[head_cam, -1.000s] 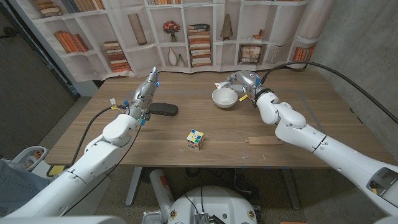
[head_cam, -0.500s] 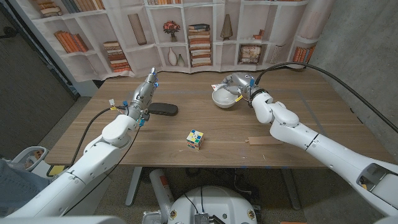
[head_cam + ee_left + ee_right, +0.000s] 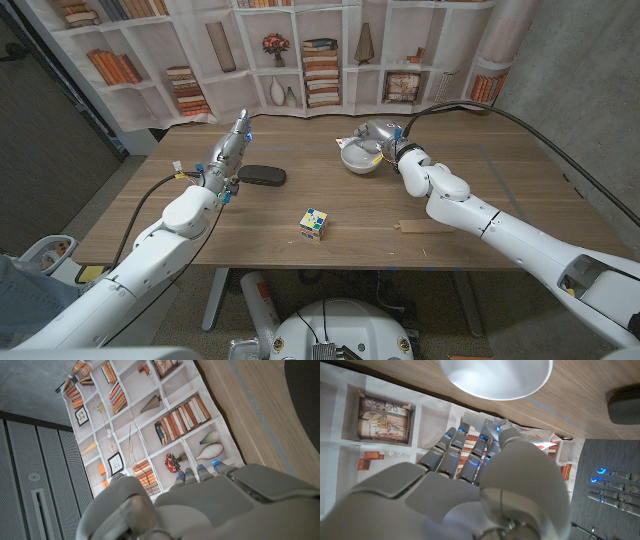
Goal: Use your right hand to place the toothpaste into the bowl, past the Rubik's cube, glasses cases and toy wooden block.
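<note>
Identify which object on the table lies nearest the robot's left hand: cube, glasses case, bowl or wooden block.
The dark glasses case: it lies right beside the left hand, while the others sit farther right.

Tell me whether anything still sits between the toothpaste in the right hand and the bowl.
Nothing visible does. The right hand holds the toothpaste right at the white bowl, at its far rim. The Rubik's cube, the dark glasses case and the wooden block all lie nearer the robot, off that path.
</note>
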`<action>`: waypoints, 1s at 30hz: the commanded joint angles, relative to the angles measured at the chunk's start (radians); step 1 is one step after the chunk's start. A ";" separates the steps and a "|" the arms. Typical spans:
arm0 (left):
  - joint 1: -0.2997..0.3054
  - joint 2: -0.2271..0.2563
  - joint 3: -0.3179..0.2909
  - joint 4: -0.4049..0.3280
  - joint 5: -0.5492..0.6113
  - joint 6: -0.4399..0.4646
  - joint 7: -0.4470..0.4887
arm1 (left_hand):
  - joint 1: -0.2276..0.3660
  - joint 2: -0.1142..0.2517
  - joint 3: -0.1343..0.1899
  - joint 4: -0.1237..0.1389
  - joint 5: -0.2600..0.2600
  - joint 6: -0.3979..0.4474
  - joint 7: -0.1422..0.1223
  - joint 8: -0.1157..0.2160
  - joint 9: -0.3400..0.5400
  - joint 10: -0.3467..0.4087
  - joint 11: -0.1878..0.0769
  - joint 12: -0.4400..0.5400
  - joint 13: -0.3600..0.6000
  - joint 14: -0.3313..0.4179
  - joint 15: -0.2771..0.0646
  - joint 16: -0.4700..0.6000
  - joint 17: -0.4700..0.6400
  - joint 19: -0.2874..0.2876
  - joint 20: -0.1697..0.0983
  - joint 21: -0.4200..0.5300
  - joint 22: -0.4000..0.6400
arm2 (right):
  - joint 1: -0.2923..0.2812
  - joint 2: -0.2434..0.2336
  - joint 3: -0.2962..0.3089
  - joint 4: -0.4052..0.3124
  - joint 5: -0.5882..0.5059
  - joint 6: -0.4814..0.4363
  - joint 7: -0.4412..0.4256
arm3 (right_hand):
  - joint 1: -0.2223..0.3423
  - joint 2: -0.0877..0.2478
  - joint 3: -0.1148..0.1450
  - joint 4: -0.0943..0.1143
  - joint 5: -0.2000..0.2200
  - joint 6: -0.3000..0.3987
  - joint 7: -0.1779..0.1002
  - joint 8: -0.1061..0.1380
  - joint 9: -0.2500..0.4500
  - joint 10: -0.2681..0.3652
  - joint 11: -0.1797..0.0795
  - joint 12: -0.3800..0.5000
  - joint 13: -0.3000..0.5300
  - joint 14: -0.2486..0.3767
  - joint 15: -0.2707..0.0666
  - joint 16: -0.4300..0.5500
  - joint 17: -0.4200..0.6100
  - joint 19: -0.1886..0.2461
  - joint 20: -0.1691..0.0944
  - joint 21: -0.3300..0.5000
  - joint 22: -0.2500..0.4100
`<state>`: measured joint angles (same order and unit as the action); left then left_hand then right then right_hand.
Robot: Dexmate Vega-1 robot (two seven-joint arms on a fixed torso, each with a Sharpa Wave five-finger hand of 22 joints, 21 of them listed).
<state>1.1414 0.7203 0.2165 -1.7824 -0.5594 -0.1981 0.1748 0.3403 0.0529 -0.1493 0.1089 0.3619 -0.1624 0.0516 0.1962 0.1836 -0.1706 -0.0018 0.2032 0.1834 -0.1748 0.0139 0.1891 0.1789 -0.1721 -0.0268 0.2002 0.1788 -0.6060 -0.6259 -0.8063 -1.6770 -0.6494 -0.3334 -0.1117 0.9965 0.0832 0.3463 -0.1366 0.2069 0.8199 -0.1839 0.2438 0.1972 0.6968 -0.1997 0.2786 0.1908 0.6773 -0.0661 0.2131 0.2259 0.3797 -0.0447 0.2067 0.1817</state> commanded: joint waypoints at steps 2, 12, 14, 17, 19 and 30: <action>0.004 -0.004 -0.002 0.010 -0.003 -0.005 -0.001 | 0.002 0.009 -0.009 -0.002 0.004 0.000 0.001 0.000 0.003 -0.006 -0.004 -0.001 0.002 -0.061 0.001 -0.002 0.003 -0.190 0.005 0.001 0.005 | 0.028 0.025 -0.027 0.055 0.014 0.010 -0.003 | 0.008 0.007 0.007 -0.002 -0.004 0.009 0.002 -0.002 0.003 0.010 -0.003 0.000 0.003 0.009 -0.149 0.005 0.003 0.007 -0.064 0.000 0.003; -0.001 -0.003 -0.002 0.017 -0.006 -0.002 -0.003 | 0.003 0.010 -0.011 -0.002 0.004 0.001 0.001 0.001 0.003 -0.005 -0.004 0.000 0.002 -0.061 0.001 -0.002 0.003 -0.190 0.006 0.001 0.005 | 0.048 0.042 -0.051 0.102 0.009 0.012 -0.015 | 0.009 0.007 0.008 -0.002 -0.005 0.010 0.002 -0.003 0.004 0.011 -0.003 -0.001 0.003 0.009 -0.150 0.004 0.003 0.007 -0.064 0.000 0.003; -0.001 -0.004 -0.002 0.018 -0.005 -0.001 -0.001 | 0.003 0.010 -0.011 -0.002 0.004 0.001 0.001 0.001 0.003 -0.006 -0.003 -0.001 0.002 -0.061 0.001 -0.001 0.003 -0.190 0.006 0.001 0.005 | 0.050 0.044 -0.054 0.108 0.009 0.012 -0.017 | 0.009 0.006 0.007 -0.003 -0.005 0.011 0.001 -0.003 0.004 0.012 -0.003 -0.001 0.003 0.005 -0.149 0.002 0.003 -0.005 -0.060 -0.004 0.003; -0.003 -0.004 0.001 0.021 -0.005 0.002 -0.001 | 0.003 0.010 -0.012 -0.002 0.004 0.002 0.000 0.001 0.003 -0.005 -0.003 -0.001 0.002 -0.060 0.000 -0.001 0.003 -0.191 0.005 0.001 0.005 | 0.052 0.046 -0.058 0.116 0.011 0.011 -0.021 | 0.009 0.006 0.007 -0.003 -0.006 0.013 0.000 -0.004 0.004 0.013 -0.003 -0.003 0.003 -0.002 -0.147 -0.001 0.003 -0.025 -0.049 -0.012 0.002; -0.006 -0.006 0.002 0.028 -0.011 0.000 -0.008 | 0.003 0.010 -0.012 -0.002 0.004 0.001 0.000 0.001 0.003 -0.006 -0.003 -0.001 0.002 -0.060 0.000 -0.001 0.003 -0.192 0.005 0.001 0.005 | 0.052 0.048 -0.059 0.121 0.013 0.011 -0.026 | 0.009 0.006 0.007 -0.003 -0.007 0.014 0.000 -0.006 0.004 0.013 -0.004 -0.005 0.003 -0.001 -0.148 -0.002 0.003 -0.057 -0.036 -0.023 0.001; -0.021 -0.007 0.012 0.039 -0.012 0.014 -0.011 | 0.004 0.011 -0.015 -0.002 0.004 0.002 0.000 0.001 0.003 -0.006 -0.005 -0.001 0.002 -0.061 0.000 -0.002 0.003 -0.200 0.009 -0.002 0.005 | 0.052 0.054 -0.069 0.144 0.024 0.002 -0.036 | 0.002 -0.008 0.007 -0.003 -0.006 0.018 -0.010 -0.011 0.005 0.010 -0.007 -0.012 0.004 -0.029 -0.141 -0.020 -0.006 -0.146 -0.007 -0.035 -0.003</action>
<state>1.1344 0.7156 0.2185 -1.7565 -0.5664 -0.1980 0.1699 0.3403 0.0529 -0.1562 0.1078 0.3619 -0.1624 0.0516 0.1962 0.1835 -0.1706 -0.0018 0.2032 0.1834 -0.1748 0.0139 0.1891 0.1789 -0.1721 -0.0268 0.2003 0.1788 -0.5581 -0.5799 -0.8626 -1.5617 -0.6360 -0.3234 -0.1381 0.9964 0.0831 0.3505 -0.1407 0.2031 0.8272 -0.1913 0.2397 0.1975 0.7023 -0.2051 0.2729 0.1932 0.6572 -0.0645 0.1957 0.2196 0.2494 -0.0381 0.1736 0.1765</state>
